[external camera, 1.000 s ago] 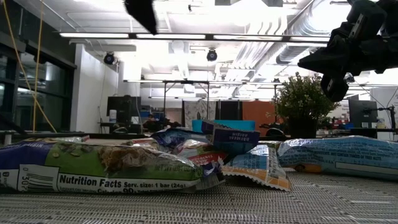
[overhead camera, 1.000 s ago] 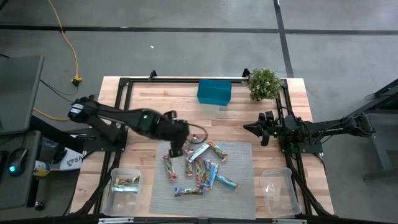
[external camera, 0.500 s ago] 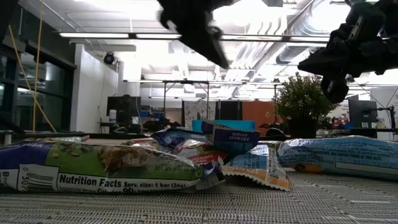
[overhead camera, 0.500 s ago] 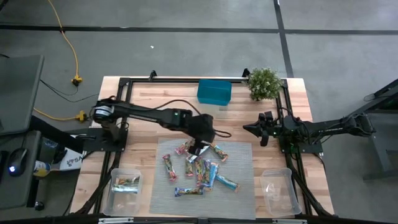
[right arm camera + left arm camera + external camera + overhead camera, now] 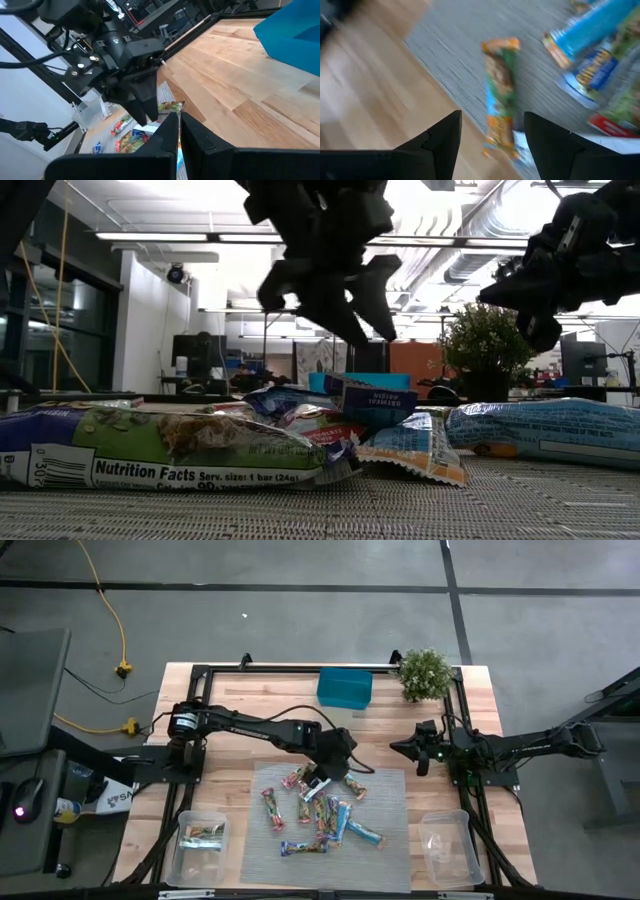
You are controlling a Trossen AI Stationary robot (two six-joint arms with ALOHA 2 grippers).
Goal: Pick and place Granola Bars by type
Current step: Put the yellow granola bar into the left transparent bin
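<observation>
- Left gripper [image 5: 338, 762], centre of the high view, jaws spread and empty, hangs over the green-and-orange bar [image 5: 501, 102].
- Bar's long axis runs between the fingers; remaining bars [image 5: 322, 812] lie lower centre on the mat [image 5: 385, 860].
- Right gripper [image 5: 398, 748], shut, waits centre-right, farther off.

Wooden table [image 5: 250, 700] – grey mat [image 5: 385, 840] up front, teal box [image 5: 344, 687], potted plant [image 5: 424, 673], two clear tubs [image 5: 203, 841] – granola bars [image 5: 325, 810] on the mat.

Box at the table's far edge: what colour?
Teal-blue box, plain; clearest in the high view.
</observation>
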